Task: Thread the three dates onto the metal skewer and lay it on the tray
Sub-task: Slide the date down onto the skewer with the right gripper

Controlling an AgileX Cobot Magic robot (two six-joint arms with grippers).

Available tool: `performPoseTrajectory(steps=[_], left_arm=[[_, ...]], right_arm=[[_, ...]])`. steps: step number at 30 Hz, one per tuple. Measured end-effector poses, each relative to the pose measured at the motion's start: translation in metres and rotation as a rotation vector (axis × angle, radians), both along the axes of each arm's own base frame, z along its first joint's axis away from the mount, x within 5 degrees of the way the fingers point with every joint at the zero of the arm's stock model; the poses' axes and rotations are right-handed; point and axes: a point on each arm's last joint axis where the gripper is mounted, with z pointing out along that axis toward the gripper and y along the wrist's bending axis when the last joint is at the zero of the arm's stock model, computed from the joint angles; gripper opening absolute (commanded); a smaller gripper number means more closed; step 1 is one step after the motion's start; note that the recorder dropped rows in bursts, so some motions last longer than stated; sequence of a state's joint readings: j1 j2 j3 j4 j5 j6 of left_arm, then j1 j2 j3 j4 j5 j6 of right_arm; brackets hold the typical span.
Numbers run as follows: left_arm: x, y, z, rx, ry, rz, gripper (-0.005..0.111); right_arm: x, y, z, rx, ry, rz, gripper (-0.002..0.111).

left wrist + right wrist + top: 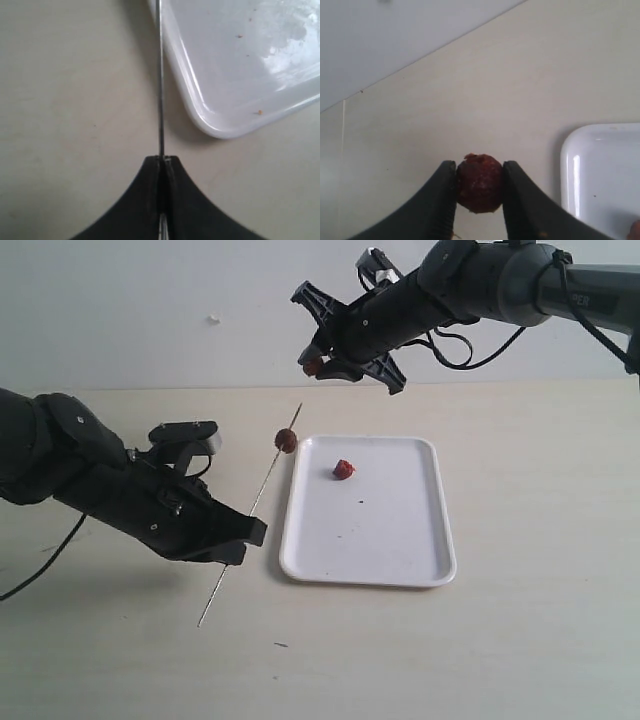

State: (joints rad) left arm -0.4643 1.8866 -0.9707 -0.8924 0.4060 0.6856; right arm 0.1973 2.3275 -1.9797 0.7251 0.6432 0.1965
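Left gripper [162, 165] is clamped tight on the skewer [161, 90], jaws pressed together w/ no gap. In the ext. view the left gripper [236, 545] grips it near the lower end, w/ a short tail poking out below over the counter [520, 640]. The skewer [262, 485] slants up and away, just beside the left long edge of the tray [300, 565]. In the left wrist view the tray [235, 75] corner curves off from the rod, apart from it. Threaded date [286, 440] sits near the skewer's upper tip, by the tray's far-left corner, w/ only a short bare rod above it.

Right gripper [480, 169] pinches the held date [479, 185] btw both fingers, jaws partway apart. In the ext. view the right gripper [315, 365] and held date [312, 366] hang high, above and beyond the skewer tip, well apart from it. Loose date [343, 470] lies on the tray's far-left part, clear of the rim. There is bare counter to the right and front of the tray.

Rod section inside the left jaws is hidden. Can't tell if the lower tip touches the counter. In the right wrist view the tray [600, 170] is cut off by the frame, and a reddish bit at the corner is too cropped to ID.
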Motion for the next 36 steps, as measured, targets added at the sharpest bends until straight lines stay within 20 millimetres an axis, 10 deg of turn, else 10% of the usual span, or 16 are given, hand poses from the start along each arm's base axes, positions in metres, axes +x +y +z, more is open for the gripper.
performPoseTrajectory(steps=[36], left_arm=[[0.003, -0.006, 0.013, -0.054, -0.053, -0.004, 0.000]], right_arm=[[0.002, -0.003, 0.000, -0.051, -0.054, 0.020, 0.031]])
